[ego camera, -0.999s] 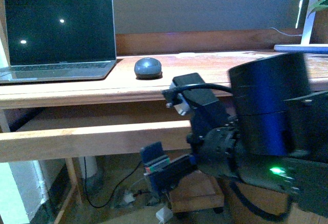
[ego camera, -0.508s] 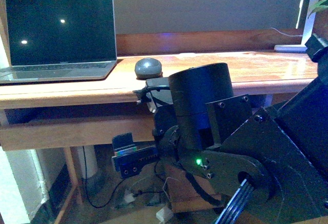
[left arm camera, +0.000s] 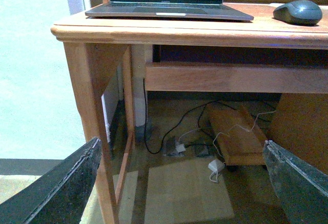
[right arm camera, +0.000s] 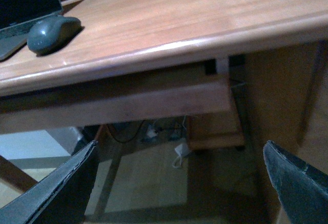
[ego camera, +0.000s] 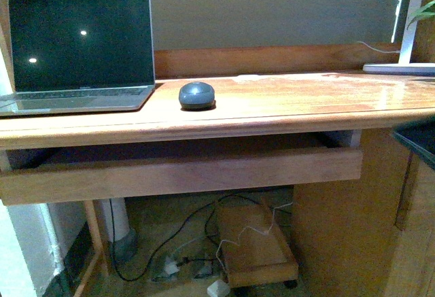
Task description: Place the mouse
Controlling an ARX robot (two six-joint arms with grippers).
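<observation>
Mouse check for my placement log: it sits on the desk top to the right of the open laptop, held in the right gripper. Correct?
Not held. The mouse rests free on the desk top, right of the laptop. In the right wrist view, the right gripper is open and empty, well away.

Both claws: dark grey, rough-textured fingers (left arm camera: 61, 188), tapered tips (right arm camera: 300, 185).

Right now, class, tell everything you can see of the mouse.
The mouse is a small, dark grey-teal, smooth oval dome, plastic by its look, with no cord in view. It lies flat on the wooden desk, just beside the open laptop, seemingly not touching it. Neither gripper holds it; both wrist views show open fingers well below the desktop.
</observation>
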